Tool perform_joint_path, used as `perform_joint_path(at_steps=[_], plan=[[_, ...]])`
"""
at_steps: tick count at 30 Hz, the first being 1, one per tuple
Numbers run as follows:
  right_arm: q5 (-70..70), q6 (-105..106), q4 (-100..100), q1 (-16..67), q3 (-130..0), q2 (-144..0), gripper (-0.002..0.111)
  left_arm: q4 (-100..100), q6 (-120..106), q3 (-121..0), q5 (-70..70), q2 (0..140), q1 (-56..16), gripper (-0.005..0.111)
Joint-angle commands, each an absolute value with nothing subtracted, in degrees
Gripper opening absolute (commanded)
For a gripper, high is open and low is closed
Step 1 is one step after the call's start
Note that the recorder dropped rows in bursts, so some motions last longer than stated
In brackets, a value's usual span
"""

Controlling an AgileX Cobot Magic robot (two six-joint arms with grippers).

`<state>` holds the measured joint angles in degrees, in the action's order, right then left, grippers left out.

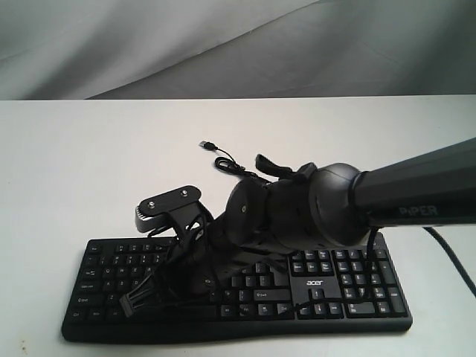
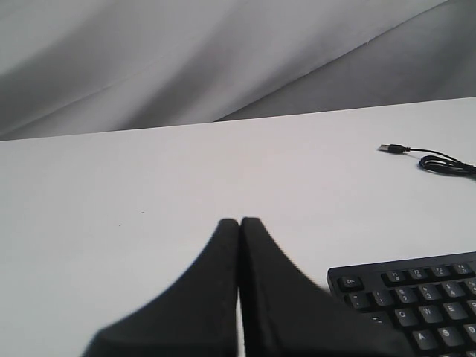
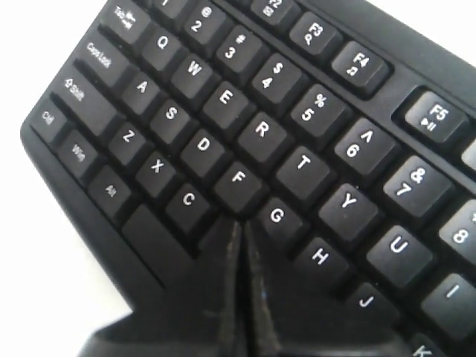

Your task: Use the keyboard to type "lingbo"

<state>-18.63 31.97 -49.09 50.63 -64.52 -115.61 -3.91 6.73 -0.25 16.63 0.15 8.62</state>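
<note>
A black keyboard (image 1: 349, 282) with white legends and an "acer" logo was laid along the near edge of a white table (image 1: 74, 149), number pad to the right. Its thin USB cable (image 1: 227, 165) was coiled just beyond the far edge of the keyboard, the plug lying loose on the table. Grey cloth (image 1: 223, 44) was hung behind the table.

The right arm (image 1: 416, 186) was reached across from the right, over the keyboard's middle, so that the right gripper (image 1: 141, 297) was brought down over the left half of the letter block. In the right wrist view the keyboard (image 3: 223, 97) was seen close beneath the right gripper (image 3: 239, 227), whose two fingers were pressed flat together with no gap and nothing pinched. Their joined tips were set at the seam between the F and G keys, just past C. Whether a key was actually touched could not be told.

In the left wrist view the left gripper (image 2: 239, 222) was likewise pressed together, empty, over bare table. The keyboard's (image 2: 416, 305) Esc corner was seen near it but apart, and the cable plug (image 2: 394, 149) was well apart, farther off.
</note>
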Motion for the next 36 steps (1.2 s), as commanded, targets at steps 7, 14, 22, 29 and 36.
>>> perform_joint_path(at_steps=[7,14,22,29,36], plan=[[-19.04,28.87,-43.62,48.45,-64.44,-110.37,0.0,-3.45,6.96,0.0,16.36,0.0,8.73,0.001],[-19.74,21.03,-37.62,43.74,-61.54,-110.25,0.0,-3.45,6.96,0.0,16.36,0.0,8.73,0.001],[-20.01,20.91,-37.23,42.77,-59.85,-109.41,0.0,-3.45,6.96,0.0,16.36,0.0,8.73,0.001],[-19.88,20.66,-36.66,42.77,-59.85,-109.4,0.0,-3.45,6.96,0.0,16.36,0.0,8.73,0.001],[-19.54,20.36,-36.41,42.77,-59.85,-109.4,0.0,-3.45,6.96,0.0,16.36,0.0,8.73,0.001]])
